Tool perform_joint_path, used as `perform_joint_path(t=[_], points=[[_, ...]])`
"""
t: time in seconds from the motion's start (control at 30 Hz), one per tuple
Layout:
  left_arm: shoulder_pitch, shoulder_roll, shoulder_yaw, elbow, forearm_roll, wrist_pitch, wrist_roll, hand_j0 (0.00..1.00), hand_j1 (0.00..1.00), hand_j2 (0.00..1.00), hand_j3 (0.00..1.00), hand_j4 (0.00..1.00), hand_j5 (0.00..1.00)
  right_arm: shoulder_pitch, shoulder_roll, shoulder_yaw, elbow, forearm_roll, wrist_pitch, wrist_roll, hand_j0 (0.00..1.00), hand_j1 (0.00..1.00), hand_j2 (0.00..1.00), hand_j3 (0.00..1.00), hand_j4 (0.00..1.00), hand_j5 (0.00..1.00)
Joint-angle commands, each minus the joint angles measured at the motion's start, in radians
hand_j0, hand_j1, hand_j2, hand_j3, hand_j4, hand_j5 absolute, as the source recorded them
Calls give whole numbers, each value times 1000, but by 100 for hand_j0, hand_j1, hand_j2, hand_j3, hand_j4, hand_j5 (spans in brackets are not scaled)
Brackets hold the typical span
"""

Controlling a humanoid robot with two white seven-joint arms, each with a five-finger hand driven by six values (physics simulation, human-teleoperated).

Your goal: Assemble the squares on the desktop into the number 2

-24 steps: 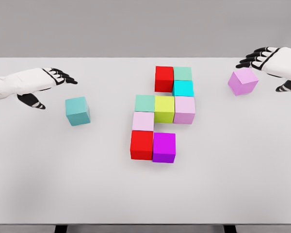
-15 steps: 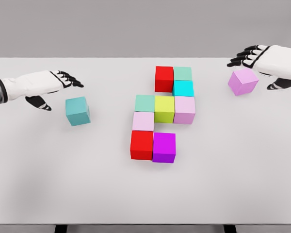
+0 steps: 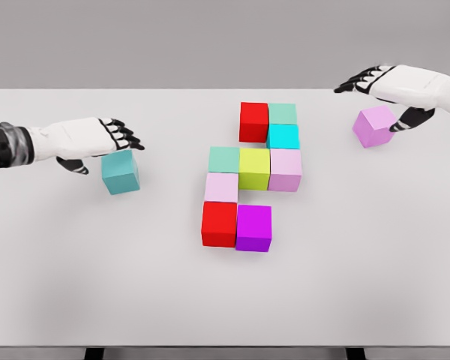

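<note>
Beneath the left hand [image 3: 97, 139]: teal cube [image 3: 121, 172].

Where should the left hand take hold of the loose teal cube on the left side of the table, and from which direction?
Grip the teal cube on its two opposite vertical side faces, coming from above. It sits flat on the table, slightly turned and apart from the other blocks, so both sides are free. The left hand is open just above its far-left edge, thumb below the fingers, probably suited to this pinch.

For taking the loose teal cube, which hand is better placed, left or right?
Left. The left hand hangs open just over the teal cube; the right hand is across the table, by the lilac cube, with the block cluster between.
</note>
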Motion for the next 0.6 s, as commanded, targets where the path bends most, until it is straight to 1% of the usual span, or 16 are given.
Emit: perform_joint_path(t=[0.0, 0.03, 0.1, 0.17, 0.2, 0.27, 0.37, 0.53, 0.57], points=[[0, -14, 1, 0, -20, 1, 0, 100, 100, 100, 100, 100, 100, 0, 12, 36, 50, -2, 3, 0, 100, 100, 100, 100, 100, 100], [2, -24, 1, 0, -44, 1, 0, 100, 100, 100, 100, 100, 100, 0, 12, 41, 59, 3, 3, 0, 100, 100, 100, 100, 100, 100], [3, -31, -1, 1, -57, 1, 0, 100, 100, 100, 100, 100, 100, -9, 14, 51, 79, 6, 3, 0, 100, 100, 100, 100, 100, 100], [3, -31, -5, 1, -61, 1, 0, 100, 100, 100, 100, 100, 100, -34, 18, 80, 107, 7, 3, 0, 100, 100, 100, 100, 100, 100], [3, -31, -8, 3, -61, 1, 0, 100, 100, 100, 100, 100, 100, -54, 37, 96, 134, 9, 1, 0, 100, 100, 100, 100, 100, 100], [3, -31, -12, 4, -63, 1, 0, 100, 100, 100, 100, 100, 100, -78, 43, 131, 168, 24, 1, 0, 100, 100, 100, 100, 100, 100], [9, -35, -12, 4, -98, 1, 0, 100, 100, 100, 100, 100, 100, -86, 51, 137, 197, 38, 1, 0, 100, 100, 100, 100, 100, 100], [11, -40, -13, 9, -101, 1, 0, 100, 100, 100, 100, 100, 100, -117, 72, 140, 271, 61, -2, 0, 100, 100, 100, 100, 100, 100], [11, -41, -22, 9, -101, 1, 0, 100, 100, 100, 100, 100, 100, -120, 78, 140, 279, 62, -4, 0, 100, 100, 100, 100, 100, 100]])
